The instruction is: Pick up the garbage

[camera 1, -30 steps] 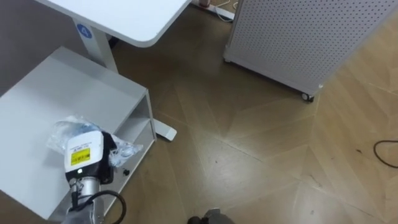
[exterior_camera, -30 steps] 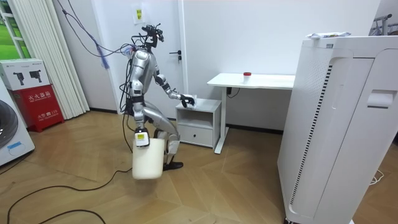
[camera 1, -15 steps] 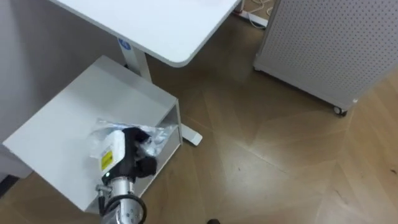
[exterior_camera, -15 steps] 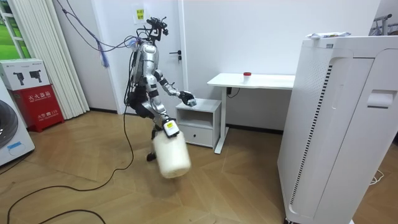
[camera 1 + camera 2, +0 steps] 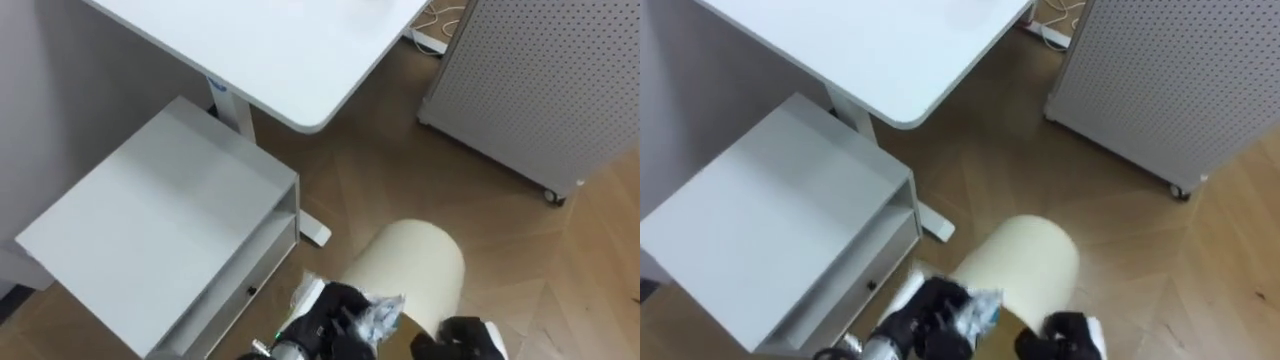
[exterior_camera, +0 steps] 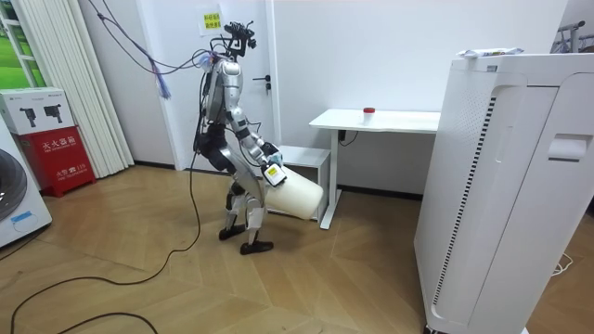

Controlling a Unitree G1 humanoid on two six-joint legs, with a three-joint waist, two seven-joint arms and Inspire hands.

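1. Garbage, a wad of clear plastic point(image 5: 380, 312), is clenched in the left hand point(image 5: 335, 322) at the near edge of the eye views, right at the near end of the cream bin point(image 5: 408, 265)
2. Right hand point(image 5: 462, 338) shows dark at the bin's near right side; I cannot tell how its fingers stand
3. Bin is tilted on its side above the wooden floor point(image 5: 480, 200), right of the white cabinet point(image 5: 160, 210)
4. White desk point(image 5: 290, 50) stands far left, a perforated panel point(image 5: 560, 80) far right
5. Room view: the robot stands just beside the cabinet, the bin before its hips
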